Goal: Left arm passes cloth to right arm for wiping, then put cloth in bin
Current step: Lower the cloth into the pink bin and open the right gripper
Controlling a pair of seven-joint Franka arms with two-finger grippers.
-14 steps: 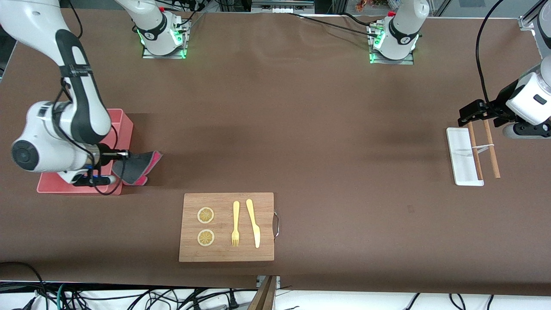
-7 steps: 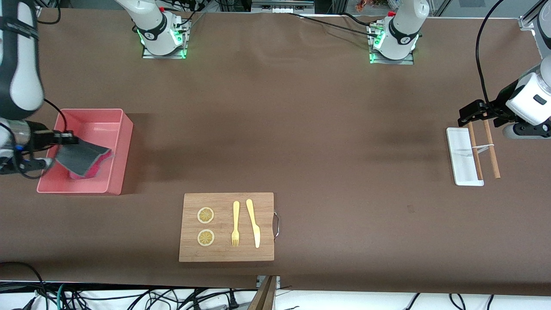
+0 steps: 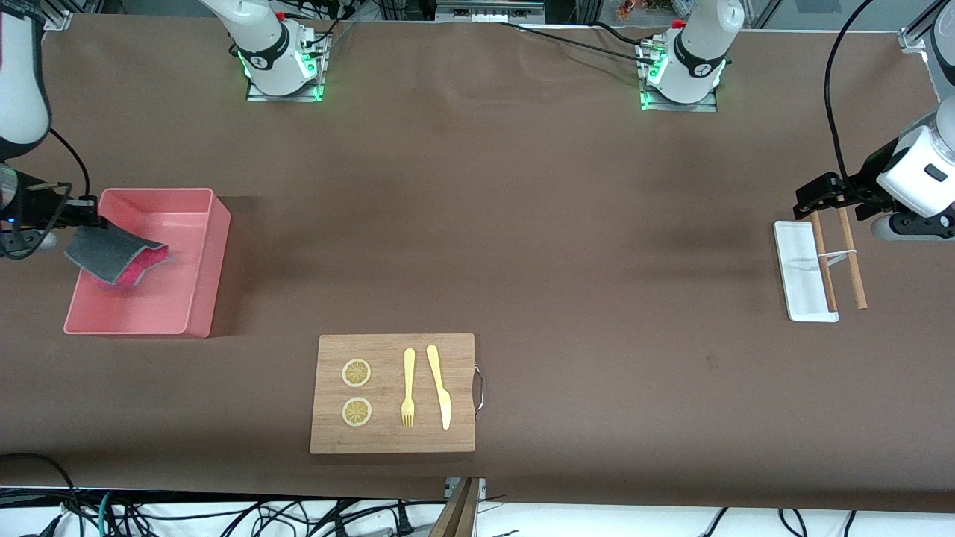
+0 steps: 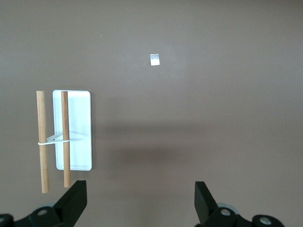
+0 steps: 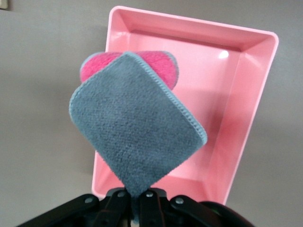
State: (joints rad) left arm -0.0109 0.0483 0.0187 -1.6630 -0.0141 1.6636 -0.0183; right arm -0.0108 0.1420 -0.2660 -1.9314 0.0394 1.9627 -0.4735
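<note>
Right gripper [image 3: 88, 221] is up over the bin [image 3: 205, 261], fingers pinched tight on one corner of the cloth [image 3: 119, 257]. One cloth only, hanging folded: grey face on top, pink-red face peeking out underneath. In the right wrist view the cloth [image 5: 135, 132] droops from the clamped fingers straight over the pink tub [image 5: 236, 118], covering the tub's rim on the gripper's side. From the front camera, that one bin sits at about nine o'clock on the table, at the right arm's end.

Left gripper [image 3: 828, 195] waits at three o'clock, over the top end of the white tray [image 3: 798, 276], fingers [image 4: 71, 203] spread wide with nothing between them. One tray, and two wooden sticks [image 3: 839, 257] tied together by a white band; one stick lies across the tray, the other just beside it on the table.

Down at six o'clock, one wooden board [image 3: 392, 440] with a metal handle on the edge toward the left arm's end. On it: two lemon slices [image 3: 357, 391], one nearer the front camera than the other, then one yellow fork [image 3: 408, 387] and one yellow knife [image 3: 439, 385] lying side by side.
</note>
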